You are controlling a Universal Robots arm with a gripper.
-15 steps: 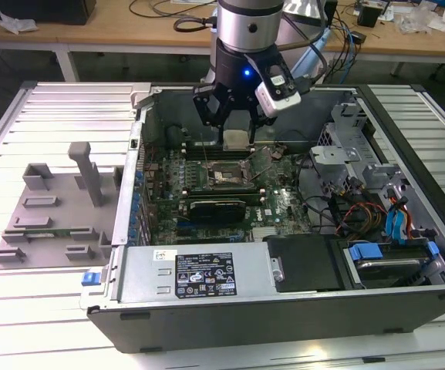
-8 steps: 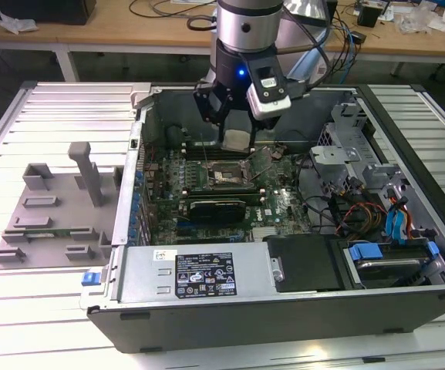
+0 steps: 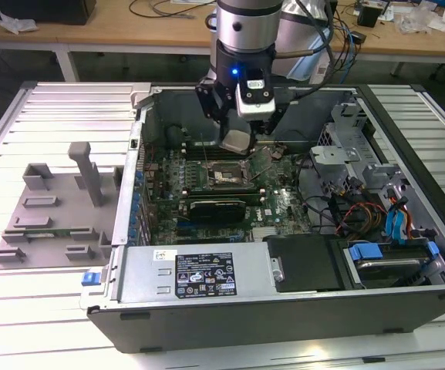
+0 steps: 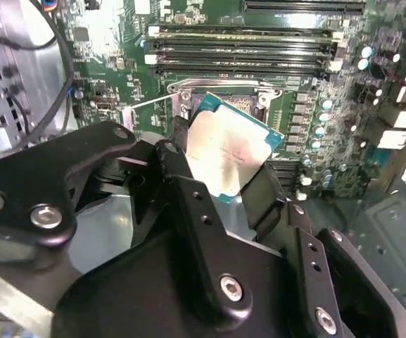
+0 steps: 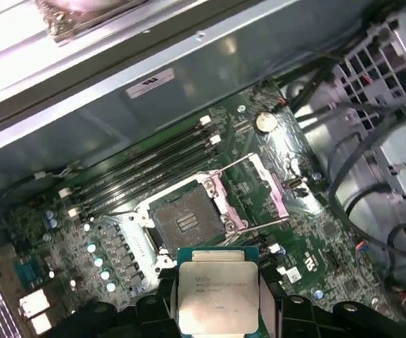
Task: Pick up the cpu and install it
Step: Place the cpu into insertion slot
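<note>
Black bolted links of the gripper (image 4: 224, 165) lie closest in the second wrist view. Its jaws are clamped on two opposite edges of the cpu (image 4: 227, 151). The cpu hangs in the air inside the open case (image 3: 129, 208), close above the board (image 3: 280, 206) and slightly off the socket (image 5: 186, 220), not seated. In the first wrist view the cpu (image 5: 218, 292) appears rotated relative to the socket outline. Judged from this, a descent with that skew, or off-centre, could bend the fine contacts in the socket floor. The grip bears only on thin edges, and the smooth metal lid gives little friction, so a jolt could let the chip slip or tilt. The load frame (image 5: 266, 186) stands hinged open just beside the socket and could catch a corner or a finger. The memory slots (image 5: 146, 165) run along the far side and narrow the clearance. The cpu is a flat square with a dull silver-grey lid, faintly stained, on a green substrate. The socket is a dark square recess with a bright metal rim. The load frame is thin stamped metal. The board is glossy green, studded with small cylindrical capacitors. The case is grey sheet metal on a white slatted surface (image 3: 52, 108).
</note>
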